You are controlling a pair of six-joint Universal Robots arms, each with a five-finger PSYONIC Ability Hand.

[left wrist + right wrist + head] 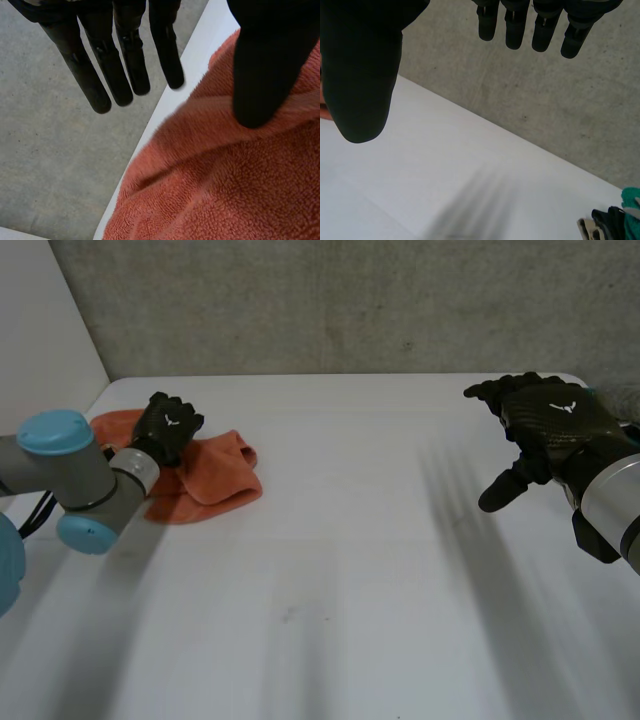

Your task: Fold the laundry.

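The orange towel (pixel 215 475) is lying bunched at the far left of the table (pixel 340 570), near its edge. The left hand (pixel 168 425) is sitting over the towel's left part, its fingers (pixel 125 75) straight and spread wide from the thumb (pixel 260 75), which is lying over a fold without gripping it. The right hand (pixel 545 420) is hovering well apart on the right side of the table — fingers loose and wide, holding nothing.

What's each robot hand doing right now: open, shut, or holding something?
Left robot hand: open, fingers straight, thumb over the orange towel, not gripping it.
Right robot hand: open, holding nothing.
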